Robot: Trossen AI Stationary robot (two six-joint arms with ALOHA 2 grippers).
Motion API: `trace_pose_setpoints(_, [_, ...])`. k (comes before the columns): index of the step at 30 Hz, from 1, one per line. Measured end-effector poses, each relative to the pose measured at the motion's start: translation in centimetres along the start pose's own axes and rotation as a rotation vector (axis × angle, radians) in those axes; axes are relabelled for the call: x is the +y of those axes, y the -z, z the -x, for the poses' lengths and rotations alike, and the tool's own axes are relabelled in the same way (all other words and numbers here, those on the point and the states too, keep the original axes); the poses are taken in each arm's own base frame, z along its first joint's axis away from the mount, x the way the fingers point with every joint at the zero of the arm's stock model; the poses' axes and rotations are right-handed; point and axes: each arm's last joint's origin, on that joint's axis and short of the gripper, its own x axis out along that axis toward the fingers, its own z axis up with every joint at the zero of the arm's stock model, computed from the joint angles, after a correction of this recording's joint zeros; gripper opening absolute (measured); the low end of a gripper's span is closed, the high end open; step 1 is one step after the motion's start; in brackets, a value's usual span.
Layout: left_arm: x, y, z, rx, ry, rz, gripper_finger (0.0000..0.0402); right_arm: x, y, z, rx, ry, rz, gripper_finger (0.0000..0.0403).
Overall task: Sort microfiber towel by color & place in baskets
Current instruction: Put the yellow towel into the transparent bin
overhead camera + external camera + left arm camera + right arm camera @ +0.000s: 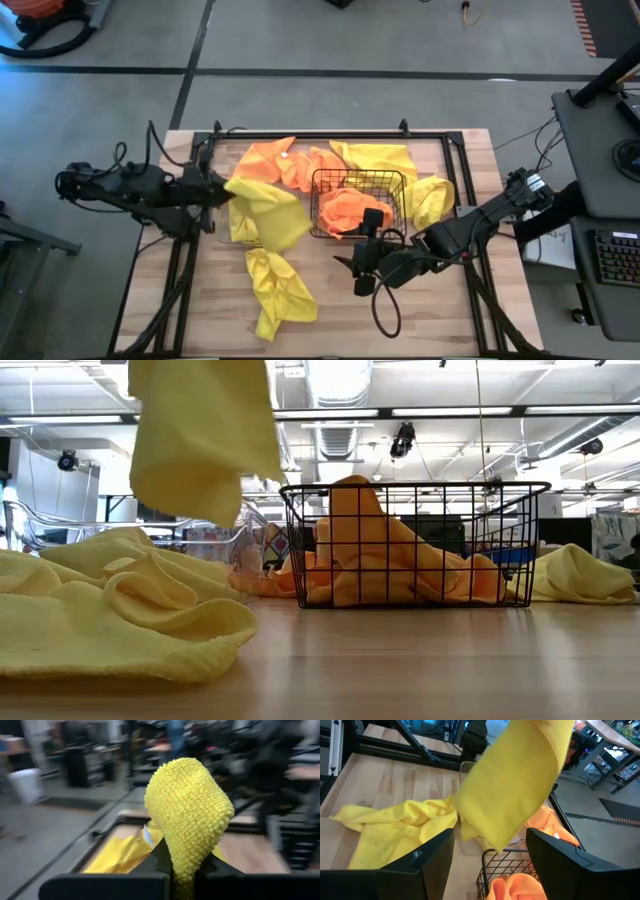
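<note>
Left gripper [182, 870] is clamped on a yellow microfiber towel [268, 212], which hangs limp above the bench [440, 320] beside the black wire basket [360, 180]. Right gripper [362, 262] stands apart, holding nothing, just beside that basket, where orange towels [380, 555] lie. I judge the cloth light, soft and floppy, not slippery; pinching a bunched fold or corner works best. More yellow towels [280, 290] lie on the bench.

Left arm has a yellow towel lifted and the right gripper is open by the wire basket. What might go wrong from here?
1. The hanging yellow towel in the left gripper could drape onto the black wire basket, which holds orange towels.
2. The clear basket is largely hidden by cloth, so the drop may miss.
3. The open right gripper sits close by; the arms could clash.
</note>
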Motion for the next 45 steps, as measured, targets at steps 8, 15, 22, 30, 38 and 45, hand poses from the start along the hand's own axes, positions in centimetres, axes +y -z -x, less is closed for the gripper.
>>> trace_pose_setpoints(8, [1.1, 0.9, 0.6, 0.069, -0.281, -0.052, 0.0000, 0.0, 0.1, -0.1, 0.004, 0.000, 0.005, 0.0244])
trace_pose_setpoints(15, [1.1, 1.3, 0.2, 0.113, -0.369, -0.102, 0.0000, 0.1, 0.2, -0.1, 0.006, 0.000, 0.005, 0.0244])
trace_pose_setpoints(22, [0.2, 1.9, -1.3, 0.166, -0.314, -0.114, 0.0000, 0.1, 0.2, -0.1, 0.006, 0.000, 0.008, 0.0244])
trace_pose_setpoints(30, [-1.1, 2.7, -3.1, 0.232, -0.151, 0.012, 0.0000, 0.1, 0.4, -0.1, 0.019, 0.002, 0.016, 0.0244])
trace_pose_setpoints(38, [-1.7, 3.1, -2.4, 0.328, 0.165, 0.077, 0.0000, 0.1, 0.5, -0.2, 0.026, 0.002, 0.022, 0.0244])
trace_pose_setpoints(45, [-1.7, 3.2, -2.6, 0.331, 0.128, 0.068, 0.0000, 0.1, 0.6, -0.2, 0.028, 0.002, 0.023, 0.0244])
